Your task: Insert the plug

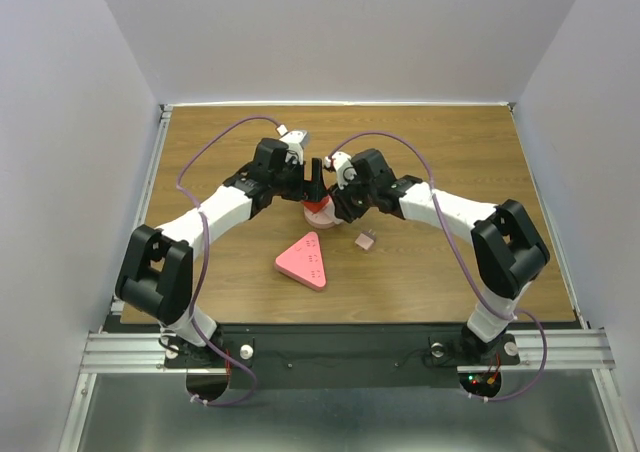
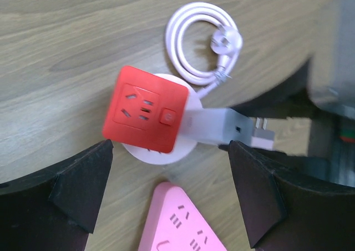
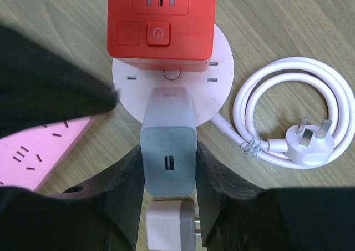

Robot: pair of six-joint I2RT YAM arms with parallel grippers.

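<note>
My right gripper [image 3: 169, 165] is shut on a grey-white charger plug [image 3: 169, 151], its USB port facing the camera. The plug's far end rests against the round white socket base [image 3: 222, 90] just in front of the red cube socket [image 3: 161, 20]; its prongs are hidden. In the left wrist view the plug [image 2: 213, 126] runs from the base to the right of the red cube [image 2: 145, 109]. My left gripper [image 2: 172, 190] is open and empty, hovering over the cube. In the top view both grippers, left [image 1: 312, 177] and right [image 1: 335, 204], meet at the cube [image 1: 318, 208].
A pink triangular power strip [image 1: 303, 260] lies near the cube, toward me. A small pink adapter [image 3: 172, 229] lies on the table under my right gripper. The base's coiled white cable and plug [image 3: 294, 123] lies beside the base.
</note>
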